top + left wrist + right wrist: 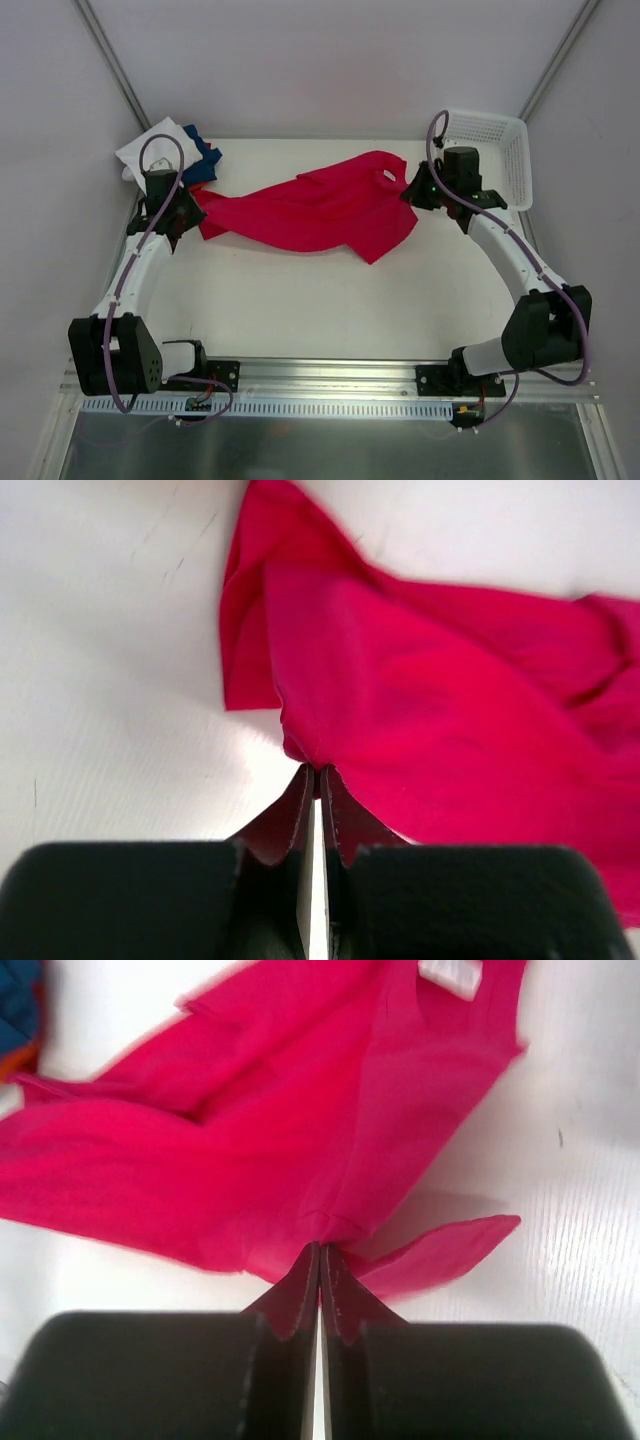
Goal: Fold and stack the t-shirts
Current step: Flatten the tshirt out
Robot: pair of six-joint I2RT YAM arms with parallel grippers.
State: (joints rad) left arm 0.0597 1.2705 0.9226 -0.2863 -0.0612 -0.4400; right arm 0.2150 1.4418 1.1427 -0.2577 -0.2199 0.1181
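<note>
red shirt (320,210): centre of the top view, bunched and twisted, strung between both pincers.
left gripper (316,772): closed, pinching a small tuck at the red shirt's left end.
right gripper (320,1248): closed, pinching the cloth edge at the other end.
pile: upper left of the top view, with a white shirt (155,150), a blue shirt (207,157) and a sliver of an orange shirt (18,1058).
basket (495,150): upper right, apart from the cloth.
risk, slip: both pinches look thin, so a hard pull may free a corner.
risk, skew: the twist may set a crooked fold.
risk, pile: the left arm is close and may nudge it.
count: one red shirt, three piled shirts, one basket, two grippers.
</note>
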